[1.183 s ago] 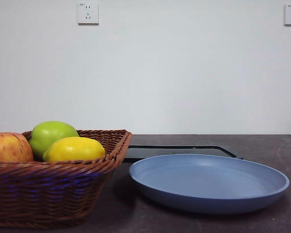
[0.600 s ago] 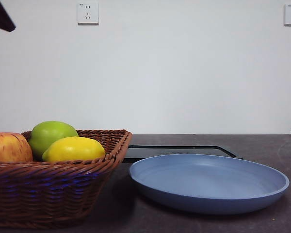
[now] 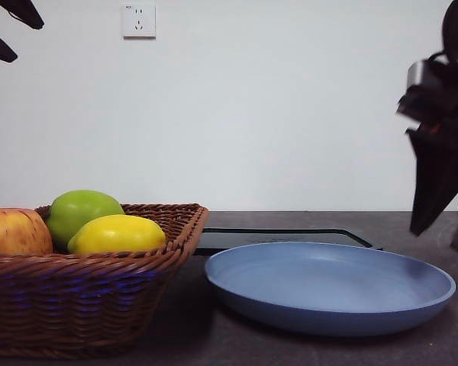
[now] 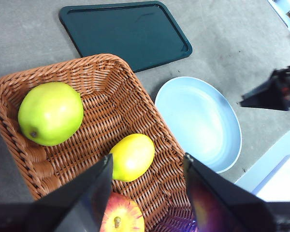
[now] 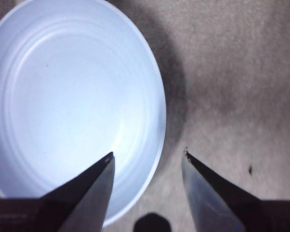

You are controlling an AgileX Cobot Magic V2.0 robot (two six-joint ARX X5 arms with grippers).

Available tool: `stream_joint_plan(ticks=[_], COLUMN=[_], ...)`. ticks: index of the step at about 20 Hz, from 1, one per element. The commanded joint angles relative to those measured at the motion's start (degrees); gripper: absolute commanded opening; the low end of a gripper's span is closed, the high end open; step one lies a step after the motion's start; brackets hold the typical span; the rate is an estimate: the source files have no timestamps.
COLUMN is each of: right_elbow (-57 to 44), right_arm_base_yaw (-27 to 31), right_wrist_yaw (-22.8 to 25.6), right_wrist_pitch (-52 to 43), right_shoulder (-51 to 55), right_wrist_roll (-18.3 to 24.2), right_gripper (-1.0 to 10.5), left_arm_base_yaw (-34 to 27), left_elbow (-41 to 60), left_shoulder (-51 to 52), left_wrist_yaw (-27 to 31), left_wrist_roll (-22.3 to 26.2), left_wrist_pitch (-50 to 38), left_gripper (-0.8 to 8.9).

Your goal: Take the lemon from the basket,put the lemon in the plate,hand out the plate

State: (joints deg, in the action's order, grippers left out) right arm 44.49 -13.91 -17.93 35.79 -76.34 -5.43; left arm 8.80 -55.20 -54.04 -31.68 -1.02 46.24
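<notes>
- 2 pincers hang above the table (image 3: 328, 347), both with jaws apart and holding nothing.
- Left pincer (image 4: 147, 162) hovers high over the basket (image 4: 150, 116); the lemon (image 4: 131, 157) lies directly beneath it, between a green apple (image 4: 50, 113) and a red-yellow apple (image 4: 122, 217).
- Right pincer (image 5: 147, 157) straddles the plate (image 5: 63, 96) rim from above.

The lemon (image 4: 131, 157) lies in the basket (image 4: 135, 92) with open room above it. A red-yellow apple (image 4: 122, 216) sits just beside the lemon. A green apple (image 4: 50, 113) is farther off, with bare wicker between them.
</notes>
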Motion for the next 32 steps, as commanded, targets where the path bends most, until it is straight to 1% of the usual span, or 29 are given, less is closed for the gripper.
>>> stream_joint_plan(ticks=[1, 4, 12, 14, 16, 17, 22, 24, 26, 27, 28, 31, 32], right_elbow=[0.94, 0.94, 0.94, 0.94, 0.94, 0.94, 0.96, 0.96, 0.98, 0.98, 0.98, 0.98, 0.98], right_arm_base_yaw=[-0.42, -0.42, -0.42, -0.42, -0.42, -0.42, -0.37, -0.35, -0.35, -0.35, -0.35, -0.35, -0.35], right_wrist_yaw=[0.35, 0.33, -0.11, -0.07, -0.07, -0.07, -0.07, -0.09, -0.09, -0.07, -0.09, 0.02, 0.00], right_wrist_pitch=[-2.40, -4.35, -7.19, -7.28, -7.26, -7.13, -5.11, -3.32, -1.25, -0.20, 0.42, 0.85, 0.81], right_shoulder=[-3.43, -6.45, -11.89, -12.31, -12.26, -12.13, -7.32, -3.45, 0.57, 2.64, 4.39, 9.77, 10.86], right_wrist_roll=[-1.11, -1.99, -2.69, -2.67, -2.69, -2.69, -3.74, -4.04, -4.46, -4.57, -4.59, -4.61, -4.63], right_gripper=[2.4, 2.4, 1.6, 1.1, 0.2, 0.0, 0.0, 0.0, 0.0, 0.0, 0.0, 0.0, 0.0], left_arm_base_yaw=[0.26, 0.26, 0.26, 0.26, 0.26, 0.26, 0.31, 0.92, 2.03, 2.71, 3.50, 7.87, 9.25], left_elbow=[-1.01, -1.01, -1.01, -0.98, -1.01, -0.98, -1.01, -1.01, -1.49, -2.14, -3.02, -7.93, -9.62], left_shoulder=[-0.42, -0.42, -0.42, -0.42, -0.42, -0.42, -0.42, -0.42, -0.42, -0.42, -0.44, -2.25, -3.23], left_wrist_yaw=[-0.07, -0.07, -0.07, -0.07, -0.09, -0.09, -0.09, -0.09, 0.09, 0.20, 0.72, 8.90, 11.45], left_wrist_roll=[0.61, 0.66, 0.66, 0.66, 0.66, 0.66, 0.72, 1.31, 1.64, 2.82, 4.00, 8.74, 9.33], left_wrist_pitch=[-0.55, -0.55, -0.52, -0.55, -0.52, -0.55, -0.66, -0.35, 1.25, 2.51, 3.85, 8.11, 9.09], left_gripper=[2.59, 2.59, 2.59, 2.59, 2.59, 2.59, 2.62, 3.43, 3.51, 3.52, 3.52, 3.52, 3.52])
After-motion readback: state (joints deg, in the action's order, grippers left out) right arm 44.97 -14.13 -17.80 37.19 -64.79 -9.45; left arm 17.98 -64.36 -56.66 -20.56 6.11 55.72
